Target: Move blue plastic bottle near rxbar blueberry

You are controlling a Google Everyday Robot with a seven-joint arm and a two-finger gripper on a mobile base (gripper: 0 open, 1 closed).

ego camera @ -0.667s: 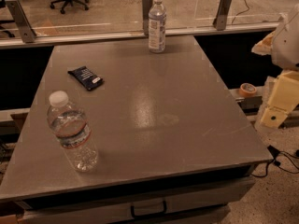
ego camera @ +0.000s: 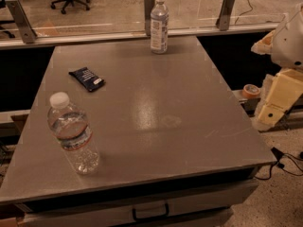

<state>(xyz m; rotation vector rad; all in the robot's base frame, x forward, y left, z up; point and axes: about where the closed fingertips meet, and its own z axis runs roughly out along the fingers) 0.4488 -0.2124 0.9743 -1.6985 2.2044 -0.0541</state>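
Nothing on the table (ego camera: pixel 180 126) has moved since the earlier frame, and the arm (ego camera: pixel 289 41) with its gripper (ego camera: pixel 272 110) stays beyond the right edge. Whether it is open or closed I cannot tell, but no bottle is in it. A wider bottle (ego camera: pixel 73 136) stands near the front-left corner, the blue plastic bottle (ego camera: pixel 159 25) upright at the far edge right of its middle, the rxbar blueberry (ego camera: pixel 86 79) flat near the left edge. The reach seems not begun — next the gripper must cross to the far edge and grasp that slim bottle.
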